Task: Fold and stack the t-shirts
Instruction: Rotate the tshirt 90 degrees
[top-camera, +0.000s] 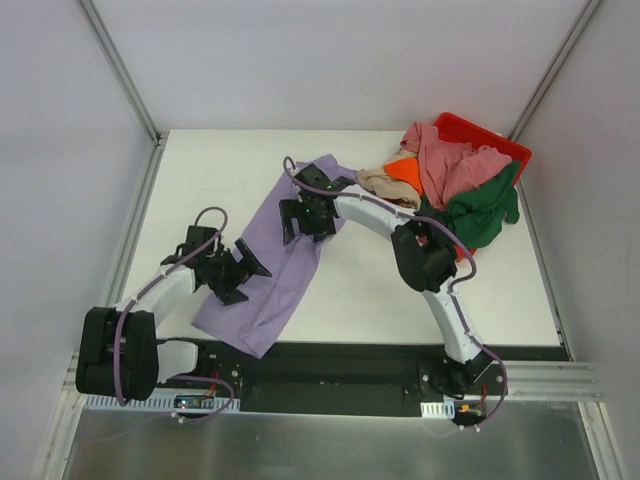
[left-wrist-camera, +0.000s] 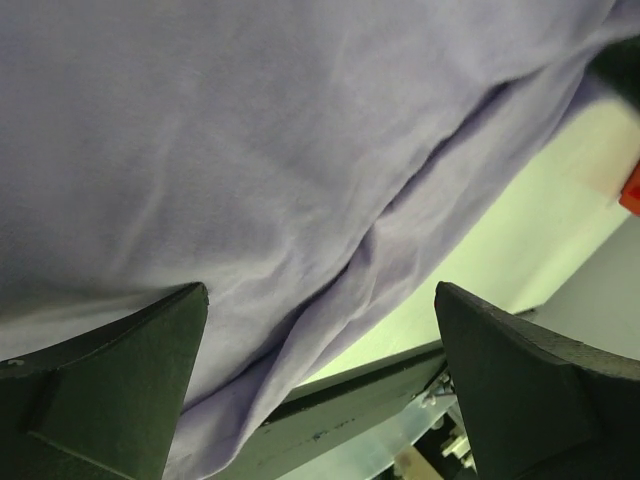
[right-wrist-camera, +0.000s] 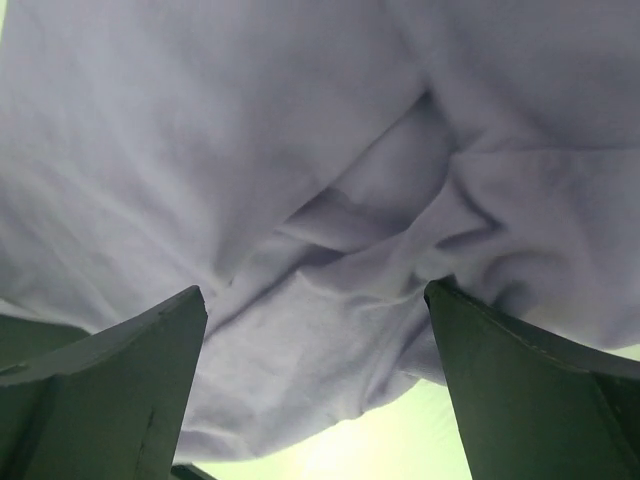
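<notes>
Lying limp across the white table (top-camera: 400, 290), the lavender t-shirt (top-camera: 285, 275) is a long, soft strip of matte knit, rumpled into shallow folds. Its long axis runs on a slant, from the near left by the arm bases up to the far right, where its upper end comes near the heap of other shirts.

The left gripper (top-camera: 243, 280) sits at the strip's left edge, its dark wedge-shaped fingers (left-wrist-camera: 120, 390) spread wide with nothing pinched between them. The right gripper (top-camera: 303, 228) hangs over the upper half of the same shirt, jaws likewise parted. Its own camera shows only creased lavender fabric bunched in thick folds beyond the fingers (right-wrist-camera: 110, 390); whether the tips touch the cloth I cannot tell.

Off in the far right corner stands a red plastic bin (top-camera: 495, 140), hard-sided and rectangular. Heaped on it are the dusty pink t-shirt (top-camera: 450, 165) on top and the dark green t-shirt (top-camera: 482, 212) draped down its near side. The orange t-shirt (top-camera: 405, 170) and the beige t-shirt (top-camera: 380, 182) are bunched at its left. The right arm (top-camera: 425, 255) passes just in front of the green cloth and covers part of it.
</notes>
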